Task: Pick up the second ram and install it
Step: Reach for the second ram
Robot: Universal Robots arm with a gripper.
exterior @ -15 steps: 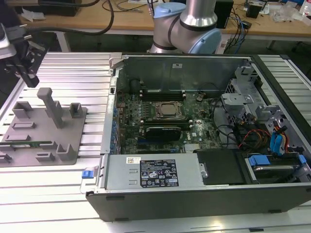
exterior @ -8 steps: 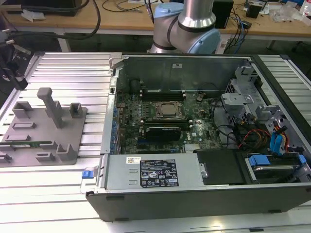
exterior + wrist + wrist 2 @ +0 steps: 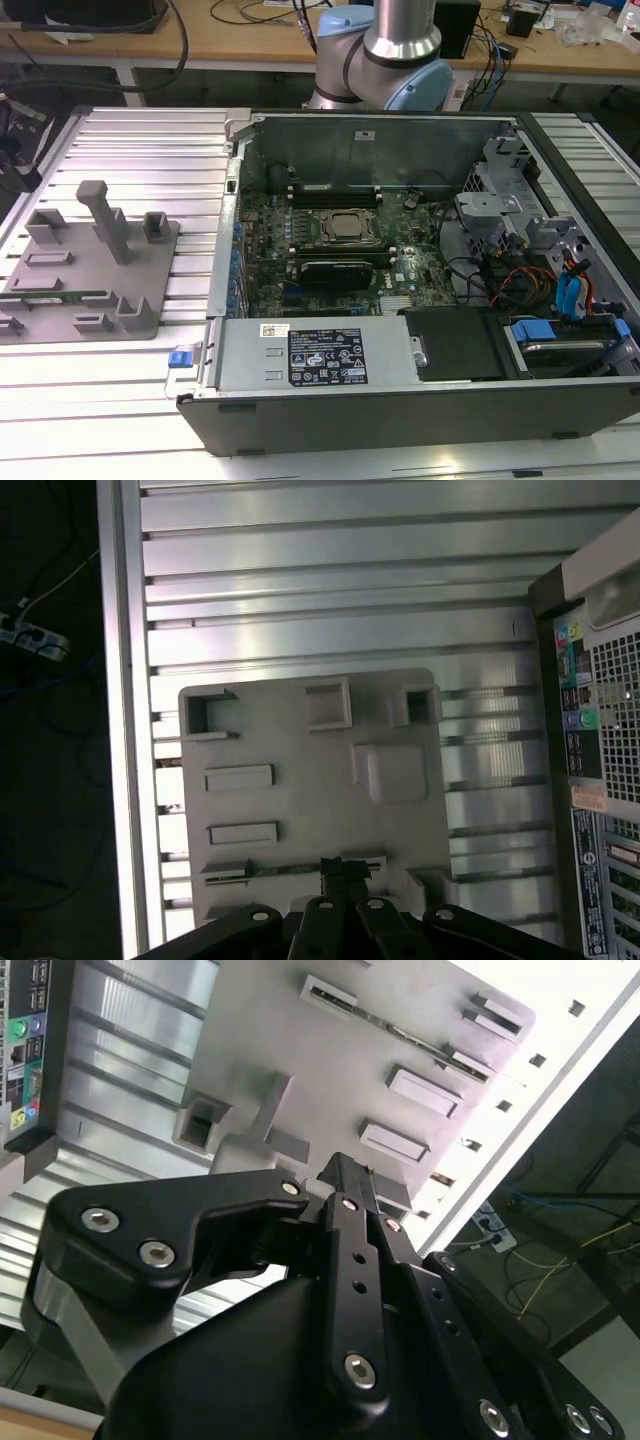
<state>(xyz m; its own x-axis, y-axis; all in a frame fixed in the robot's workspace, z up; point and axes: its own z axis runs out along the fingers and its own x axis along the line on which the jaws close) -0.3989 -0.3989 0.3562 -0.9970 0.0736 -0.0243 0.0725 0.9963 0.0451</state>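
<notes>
**Item: second ram.** A thin, narrow green circuit-board stick with small dark chips. It lies edge-up in a long slot of the flat grey moulded plastic tray. In the exterior view it sits toward the tray's 7 o'clock corner. It is not yet lifted.

**Orientation.** In the exterior view the long axis runs 9 o'clock to 3 o'clock, parallel with the tray's near edge. One end points toward the open dark metal computer case, and the two thin faces look toward 12 and 6 o'clock. The same stick shows in the first wrist view and again in the second wrist view.

**Setting.** The tray rests on the ribbed aluminium surface, at 9 o'clock of the case. The large green motherboard lies inside the case.

**End effector.** The black two-finger unit hangs well above the tray and is lined up over the slotted stick. In the second wrist view the end effector appears drawn together, with nothing between its tips.

**Handling note (judgement).**
- The step in hand is the approach for the pick.
- The jaws would need to part wide enough to straddle the stick's thin faces.
- The closing direction should run across the long axis.
- The descent should be straight and centred near mid-length.
- An off-centre grip risks tilting the stick in its slot or catching the slot walls.
- The grip should stay on the board edges and keep clear of the chips and contacts.
</notes>
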